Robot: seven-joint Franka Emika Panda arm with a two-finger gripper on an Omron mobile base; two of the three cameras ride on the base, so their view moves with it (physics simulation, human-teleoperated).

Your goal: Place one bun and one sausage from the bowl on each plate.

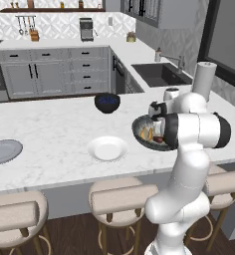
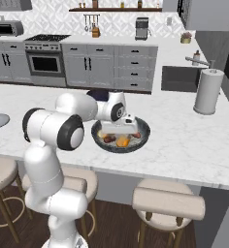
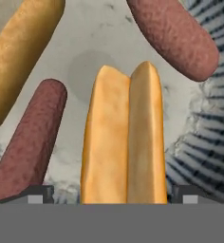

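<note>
**Down in the bowl, lined up on a bun**

Right between the fingertips: bun (image 3: 121,137), split side up, lying lengthwise on the speckled floor of the wide dark-grey bowl (image 1: 138,133). Flanked by one sausage (image 3: 28,142) at the left of the hand view and another sausage (image 3: 175,35) at the upper right, none of them quite touching the bun. Second bun (image 3: 23,52) off in the upper-left corner.

Handling guess: light and soft, probably squashes if pinched hard, so a gentle squeeze across the narrow width near the middle looks best. Long sides sit roughly in line with the two fingertips, so closing across the width should work without rotating. Sausages likely firmer and rounder, more prone to rolling or slipping out.

Gripper (image 3: 112,193) spread apart, one tip on each side of the bun's near end, holding nothing yet, not closed on it.

Arm folded forward over the island counter (image 1: 50,134), elbow high, wrist bent down so the hand dips straight into the bowl. White plate (image 1: 107,148) sitting bare just left of the bowl, grey-blue plate (image 1: 4,150) well apart at the far left edge. Small dark-blue bowl (image 1: 107,102) behind, paper towel roll (image 2: 207,92) off to the right.
</note>
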